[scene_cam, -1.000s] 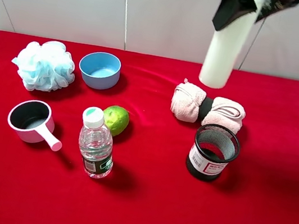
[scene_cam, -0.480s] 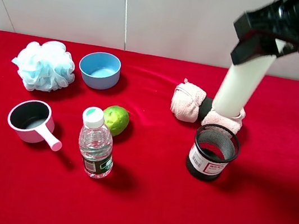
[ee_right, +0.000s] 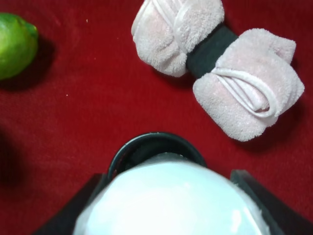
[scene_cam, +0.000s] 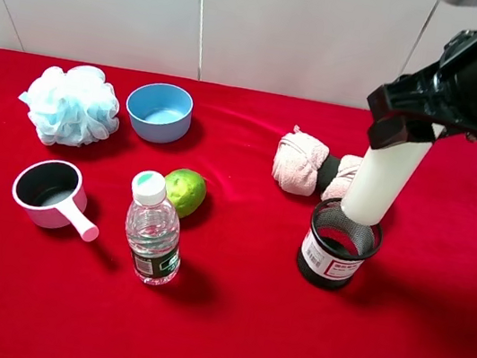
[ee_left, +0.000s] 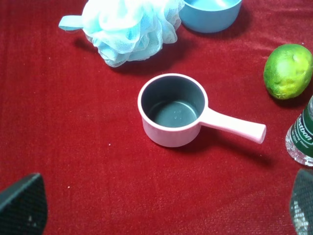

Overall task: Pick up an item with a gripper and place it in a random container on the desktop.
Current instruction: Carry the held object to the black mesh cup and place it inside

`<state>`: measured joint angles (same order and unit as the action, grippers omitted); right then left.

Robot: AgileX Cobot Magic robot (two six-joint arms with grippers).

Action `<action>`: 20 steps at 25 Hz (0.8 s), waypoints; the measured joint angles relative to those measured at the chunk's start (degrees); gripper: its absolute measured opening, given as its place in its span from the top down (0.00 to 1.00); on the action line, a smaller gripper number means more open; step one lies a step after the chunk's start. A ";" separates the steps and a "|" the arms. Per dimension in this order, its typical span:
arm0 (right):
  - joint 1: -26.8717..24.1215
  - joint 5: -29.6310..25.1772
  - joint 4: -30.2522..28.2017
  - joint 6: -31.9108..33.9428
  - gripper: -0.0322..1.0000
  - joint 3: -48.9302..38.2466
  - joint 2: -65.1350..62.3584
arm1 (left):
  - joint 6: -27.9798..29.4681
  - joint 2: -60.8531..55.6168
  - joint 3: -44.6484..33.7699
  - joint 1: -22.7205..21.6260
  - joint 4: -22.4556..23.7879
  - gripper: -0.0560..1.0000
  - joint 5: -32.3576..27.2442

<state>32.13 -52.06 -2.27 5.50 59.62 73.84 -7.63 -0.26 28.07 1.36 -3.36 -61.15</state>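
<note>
Item (scene_cam: 386, 177) clamped btwn right jaws, over container (scene_cam: 336, 249)

On the water bottle (ee_left: 299, 144), caught at the edge of the left wrist view, a dark green label (ee_left: 302, 133) is seen with white lettering running up its side. Only a fragment ending in "bon" can be made out, the rest being cut off by the frame. From the high camera, a pale patch is seen on that same label, too small to be read. On the black mesh cup (scene_cam: 337, 249) a white and red label (scene_cam: 327, 259) is shown, but its print cannot be read.
</note>
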 joint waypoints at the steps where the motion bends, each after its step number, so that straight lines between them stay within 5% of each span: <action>1: 0.00 0.37 -0.07 0.06 0.60 -0.47 0.00 | 0.00 0.00 0.00 0.00 0.00 0.01 0.00; 20: 0.00 11.27 2.27 0.26 0.60 -10.96 -0.04 | 0.00 0.00 0.00 0.00 0.00 0.01 0.00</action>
<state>32.13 -40.79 0.00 5.76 48.66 73.80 -7.63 -0.26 28.07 1.36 -3.36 -61.15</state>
